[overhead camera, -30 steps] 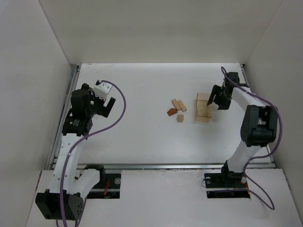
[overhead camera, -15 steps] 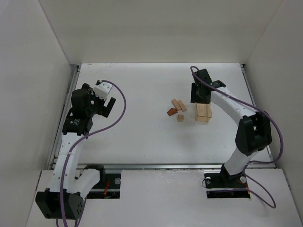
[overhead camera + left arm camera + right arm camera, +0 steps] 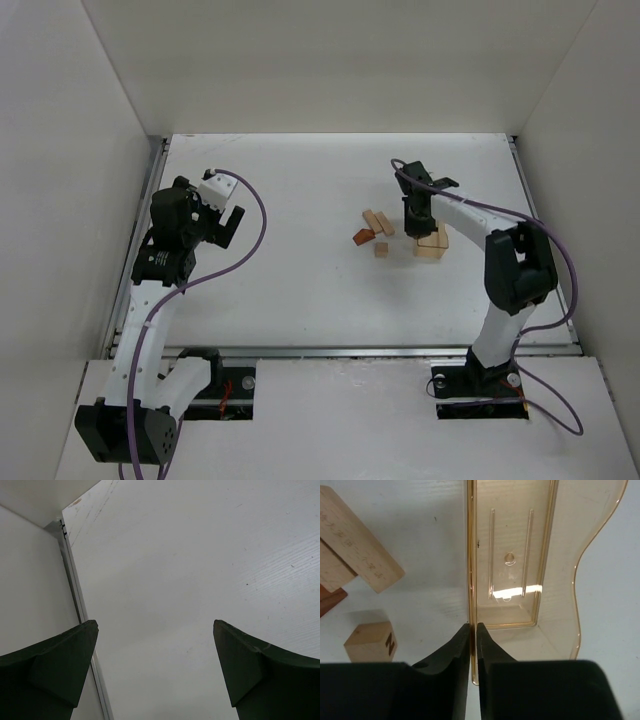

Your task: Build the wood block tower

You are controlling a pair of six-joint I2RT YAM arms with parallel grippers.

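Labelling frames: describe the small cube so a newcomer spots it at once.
On the table, find the clear amber tray whose wall the right tool pinches. Left of it lies a cluster of wooden pieces; the cube is nearest the arm bases. Unlike the pale planks and the reddish-brown piece, it is squat, with a black N.

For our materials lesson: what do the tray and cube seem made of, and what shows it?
Tray: likely clear amber plastic, glossy; table shows through, moulded ribs, a glare spot.
Cube: pale wood, matte, seemingly unvarnished; faint grain, a printed N.
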